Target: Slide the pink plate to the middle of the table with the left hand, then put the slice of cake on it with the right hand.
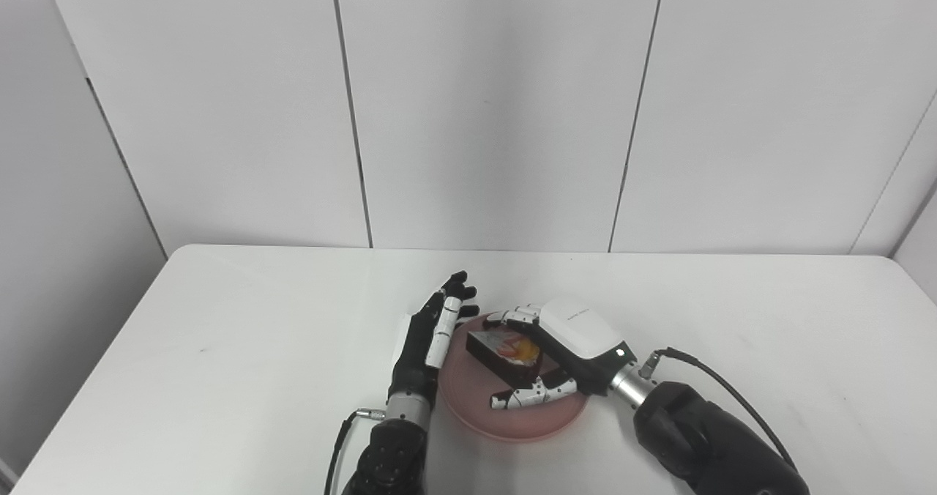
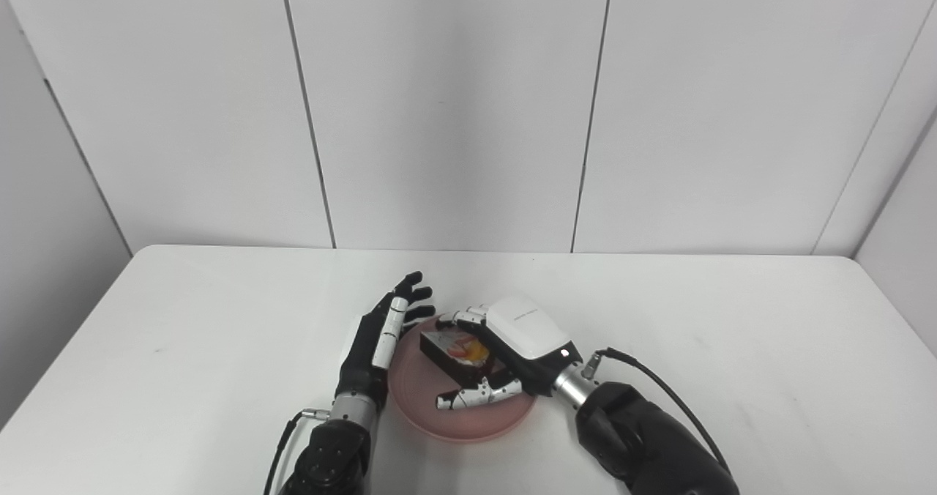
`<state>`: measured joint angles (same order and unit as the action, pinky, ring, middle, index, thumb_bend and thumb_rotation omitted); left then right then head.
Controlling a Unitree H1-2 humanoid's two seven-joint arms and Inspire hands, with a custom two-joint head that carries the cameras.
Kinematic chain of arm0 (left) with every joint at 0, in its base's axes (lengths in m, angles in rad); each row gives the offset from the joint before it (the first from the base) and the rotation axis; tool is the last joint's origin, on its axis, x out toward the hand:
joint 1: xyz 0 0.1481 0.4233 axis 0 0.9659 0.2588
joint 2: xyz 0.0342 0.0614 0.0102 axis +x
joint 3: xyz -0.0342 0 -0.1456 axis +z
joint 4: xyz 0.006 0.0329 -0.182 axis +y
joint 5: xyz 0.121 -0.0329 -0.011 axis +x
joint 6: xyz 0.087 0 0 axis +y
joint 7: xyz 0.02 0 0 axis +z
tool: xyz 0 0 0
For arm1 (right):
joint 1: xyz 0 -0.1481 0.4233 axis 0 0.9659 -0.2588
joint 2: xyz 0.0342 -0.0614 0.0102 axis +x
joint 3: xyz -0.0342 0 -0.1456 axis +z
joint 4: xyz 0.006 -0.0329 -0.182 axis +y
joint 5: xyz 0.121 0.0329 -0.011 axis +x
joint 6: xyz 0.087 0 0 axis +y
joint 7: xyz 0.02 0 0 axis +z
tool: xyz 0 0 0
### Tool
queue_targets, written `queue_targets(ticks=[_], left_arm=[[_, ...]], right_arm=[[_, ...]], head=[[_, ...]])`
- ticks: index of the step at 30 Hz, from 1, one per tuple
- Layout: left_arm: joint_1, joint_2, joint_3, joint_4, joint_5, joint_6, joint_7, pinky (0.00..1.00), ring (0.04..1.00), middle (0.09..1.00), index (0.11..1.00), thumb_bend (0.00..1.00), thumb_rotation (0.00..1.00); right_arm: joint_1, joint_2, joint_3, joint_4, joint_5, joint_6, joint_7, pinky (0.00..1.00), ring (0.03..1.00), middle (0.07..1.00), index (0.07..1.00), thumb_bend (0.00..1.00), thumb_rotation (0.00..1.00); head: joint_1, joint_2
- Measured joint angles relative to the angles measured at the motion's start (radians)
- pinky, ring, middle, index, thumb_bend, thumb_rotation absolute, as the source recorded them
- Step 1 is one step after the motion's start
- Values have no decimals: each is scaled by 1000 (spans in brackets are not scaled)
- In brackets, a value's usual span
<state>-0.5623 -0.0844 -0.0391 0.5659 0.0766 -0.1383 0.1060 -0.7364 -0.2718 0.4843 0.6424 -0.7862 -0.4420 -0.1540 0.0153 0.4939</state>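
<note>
We see two robot arms with bulky, glossy black forearm shells. The left hand (image 1: 432,334) is mostly black, its fingers (image 1: 445,330) banded in white segments with black tips. The right hand (image 1: 545,356) wears a smooth white back cover with a small lit dot at its 4 o'clock corner. Both wrists are silver metal cuffs, each with a thin black cable looping from a small plug.

R hand (image 2: 505,359) fingers (image 2: 468,398) round cake (image 2: 455,352), seemingly on plate (image 2: 468,422).
</note>
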Motion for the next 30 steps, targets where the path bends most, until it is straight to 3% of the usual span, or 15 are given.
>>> queue_targets(ticks=[6,10,15,20,23,26,30], left_arm=[[4,-4,2,-11,5,9,7,749,766,804,818,671,1000],[13,-12,10,-25,-4,12,7,796,791,813,824,686,1000],[18,-19,18,-31,-5,12,12,823,809,822,824,684,1000],[19,-22,27,-32,-6,12,16,818,805,821,818,680,1000],[20,-25,34,-31,-16,5,16,805,806,825,830,686,1000],[24,-29,42,-31,-16,-10,29,811,825,841,841,680,1000],[35,-36,33,-23,25,-51,74,803,849,872,858,730,1000]], right_arm=[[30,-2,-49,-79,23,-1,-12,560,687,754,755,939,912],[63,0,-88,-106,92,-3,-74,567,686,744,742,898,894],[126,-1,-118,-132,220,-3,-198,598,699,743,746,845,924],[175,-1,-110,-135,293,-3,-356,618,704,734,725,789,918],[195,16,-127,-133,344,-3,-416,640,714,737,721,784,983],[209,54,-172,-127,462,-4,-390,647,720,769,767,761,999],[219,117,-261,-125,712,24,-188,759,823,867,868,813,1000]], head=[[3,0],[2,2],[0,3],[-2,2],[-5,2],[-5,3],[-2,6]])
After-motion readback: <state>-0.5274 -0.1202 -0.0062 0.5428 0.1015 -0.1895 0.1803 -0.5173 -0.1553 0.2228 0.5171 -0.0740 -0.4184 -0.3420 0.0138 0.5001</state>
